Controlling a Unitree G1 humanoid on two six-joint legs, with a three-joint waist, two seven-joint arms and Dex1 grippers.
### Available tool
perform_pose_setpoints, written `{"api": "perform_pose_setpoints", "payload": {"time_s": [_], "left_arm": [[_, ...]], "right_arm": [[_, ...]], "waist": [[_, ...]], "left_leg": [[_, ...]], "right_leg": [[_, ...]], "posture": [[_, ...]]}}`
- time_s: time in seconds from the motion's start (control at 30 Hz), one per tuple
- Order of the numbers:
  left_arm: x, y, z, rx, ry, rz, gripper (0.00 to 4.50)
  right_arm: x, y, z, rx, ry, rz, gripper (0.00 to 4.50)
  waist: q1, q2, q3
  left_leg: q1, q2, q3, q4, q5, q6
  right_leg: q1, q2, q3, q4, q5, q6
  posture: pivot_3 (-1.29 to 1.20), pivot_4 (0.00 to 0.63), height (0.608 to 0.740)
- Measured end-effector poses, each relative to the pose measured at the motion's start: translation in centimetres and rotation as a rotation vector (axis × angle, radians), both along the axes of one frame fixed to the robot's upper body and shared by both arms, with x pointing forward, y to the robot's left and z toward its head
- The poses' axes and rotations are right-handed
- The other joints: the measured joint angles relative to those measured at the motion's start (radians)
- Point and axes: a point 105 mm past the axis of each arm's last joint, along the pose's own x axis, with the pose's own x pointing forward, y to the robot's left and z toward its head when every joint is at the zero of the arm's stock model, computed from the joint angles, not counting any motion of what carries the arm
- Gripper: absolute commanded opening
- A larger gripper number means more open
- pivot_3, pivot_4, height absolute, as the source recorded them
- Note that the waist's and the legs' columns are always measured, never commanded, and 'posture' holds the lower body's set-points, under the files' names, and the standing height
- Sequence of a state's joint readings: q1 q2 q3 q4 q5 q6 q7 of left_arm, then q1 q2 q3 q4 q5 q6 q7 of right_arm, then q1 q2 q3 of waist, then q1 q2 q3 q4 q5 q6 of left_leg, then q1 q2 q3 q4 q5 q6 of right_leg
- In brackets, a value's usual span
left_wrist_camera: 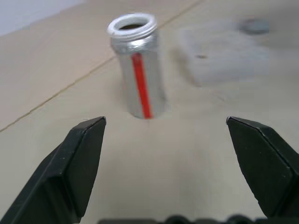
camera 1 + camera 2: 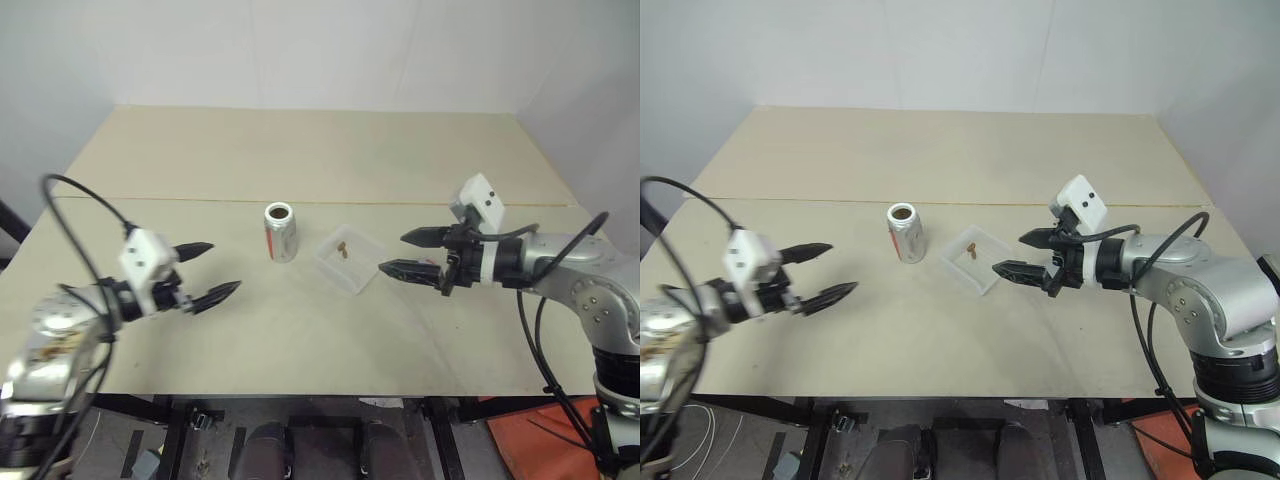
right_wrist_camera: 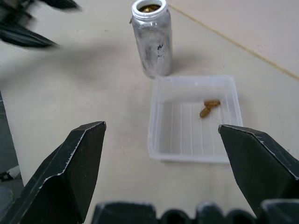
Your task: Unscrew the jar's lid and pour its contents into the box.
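Note:
The jar (image 2: 280, 232), a silvery cylinder with a red stripe (image 1: 141, 84), stands upright mid-table with its threaded mouth uncovered. Brown contents show inside it (image 3: 149, 8). The lid is out of view. Just right of the jar lies the box (image 2: 350, 268), a clear shallow tray with two brown lumps (image 3: 209, 107) in it. My left gripper (image 2: 226, 266) is open and empty, a short way left of the jar and pointing at it. On the box's right side, my right gripper (image 2: 392, 252) is open and empty, its fingertips near the rim.
The tan table (image 2: 300, 340) has a seam (image 2: 180, 200) running across behind the jar. White walls close in the back and sides. My left gripper's blurred fingers (image 3: 28, 35) show beyond the jar in the right wrist view.

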State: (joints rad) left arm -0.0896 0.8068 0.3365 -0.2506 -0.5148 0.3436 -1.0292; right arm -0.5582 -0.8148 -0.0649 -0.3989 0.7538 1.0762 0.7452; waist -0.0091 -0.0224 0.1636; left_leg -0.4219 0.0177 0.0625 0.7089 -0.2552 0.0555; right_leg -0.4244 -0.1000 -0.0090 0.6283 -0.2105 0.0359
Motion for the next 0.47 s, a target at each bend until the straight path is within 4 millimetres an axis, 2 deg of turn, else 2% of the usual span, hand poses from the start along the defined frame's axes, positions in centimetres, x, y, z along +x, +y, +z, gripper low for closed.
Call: {"api": "perform_pose_setpoints", "payload": {"time_s": [0.1,0.27,0.47], "left_arm": [[-1.6,1.3,2.4,-0.045,-0.054,-0.060,4.49],[-2.3,2.5,4.3,-0.041,-0.074,-0.041,4.49],[-4.0,2.0,4.1,-0.045,-0.024,0.001,4.49]], "right_arm": [[-0.3,0.0,0.2,0.005,-0.014,0.022,4.50],[-0.9,0.3,1.1,0.035,-0.085,0.083,4.50],[-0.9,0.7,1.5,0.081,-0.158,0.125,4.50]], "waist": [[0.010,0.000,0.000],[0.011,0.000,0.000],[0.005,0.000,0.000]], "left_leg": [[0.002,0.000,0.000,0.000,0.000,0.000],[0.002,0.000,0.001,0.000,0.000,0.000],[0.002,0.000,0.001,-0.002,0.000,0.000]], "right_leg": [[0.002,0.000,-0.001,0.000,0.000,0.000],[0.001,0.001,0.000,0.000,0.000,0.000],[0.001,0.001,0.001,0.000,0.000,0.000]], "posture": [[0.00,0.150,0.740],[0.00,0.150,0.740],[0.00,0.150,0.740]]}}
